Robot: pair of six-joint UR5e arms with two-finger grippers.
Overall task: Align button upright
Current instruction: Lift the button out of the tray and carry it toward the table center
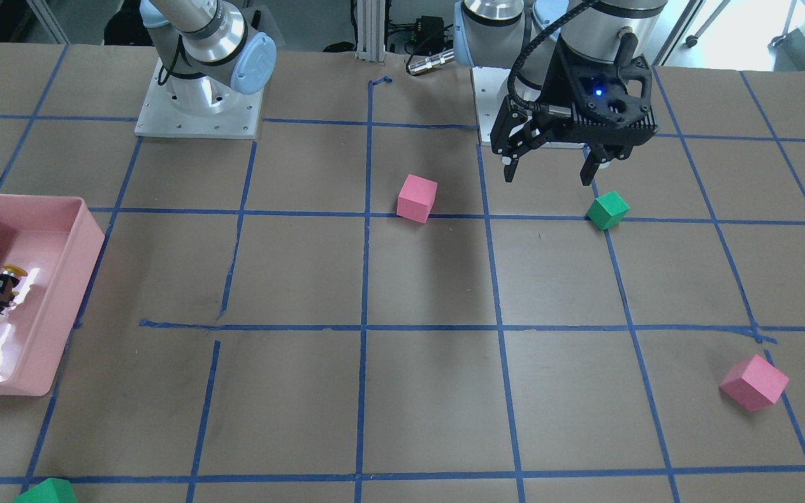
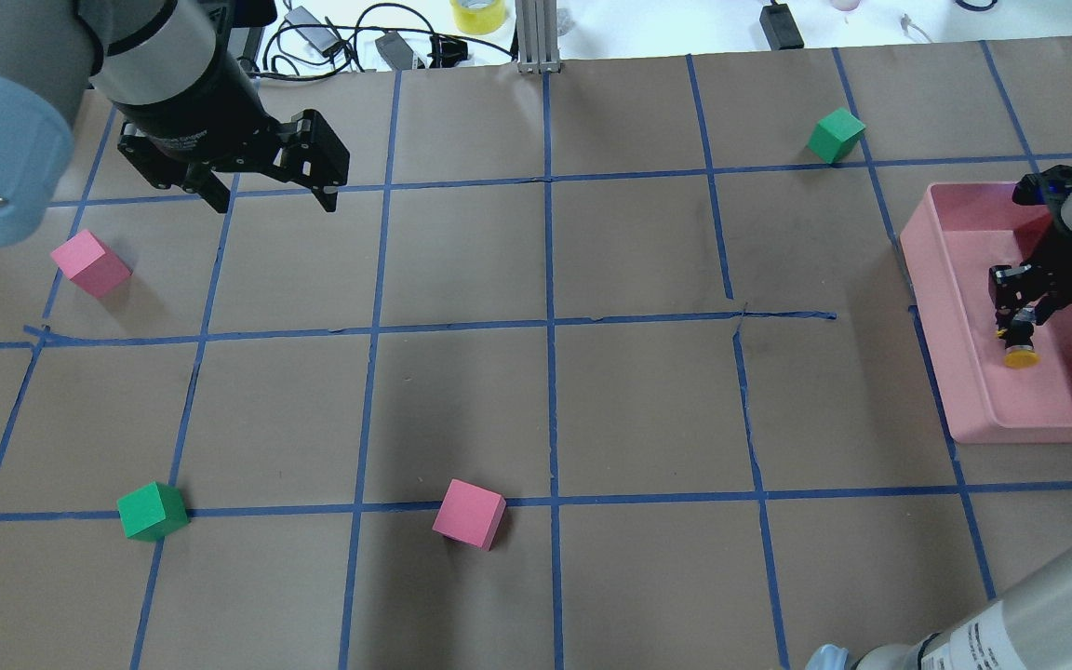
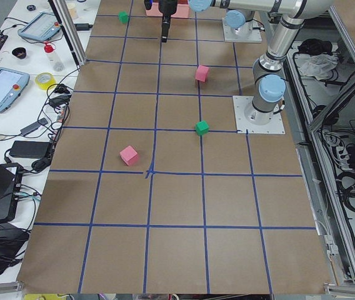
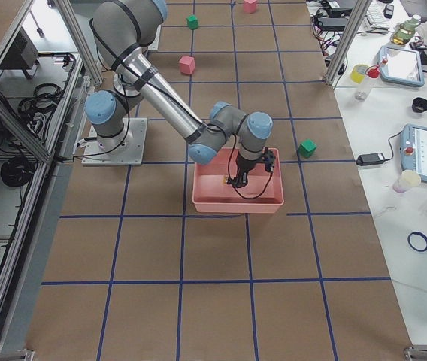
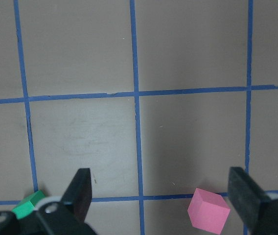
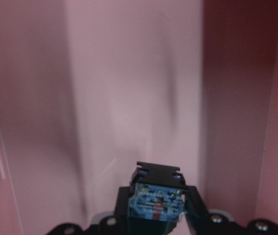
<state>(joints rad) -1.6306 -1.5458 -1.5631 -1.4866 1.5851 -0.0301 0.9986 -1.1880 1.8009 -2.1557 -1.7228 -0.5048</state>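
Your right gripper points down into the bin. Its arm stretches out low from its base and bends at the wrist above the bin. The fingers are drawn in narrow and clamp the button by its block end. In the right wrist view that block sits squarely between them, with the pink floor beyond. From overhead and from the front, the yellow cap sticks out past the fingertips on the robot's side, so the button looks tilted, not upright. You cannot tell whether the cap touches the floor. The button is inside the bin, right at the fingertips.

Your left gripper hangs above the table close to its own base and faces down. Its fingers are spread wide with nothing between them. A green cube lies on the table near one finger, and a pink cube lies farther off on the other side. Both cubes show at the lower edge of the left wrist view. This gripper is well apart from the bin and the button.
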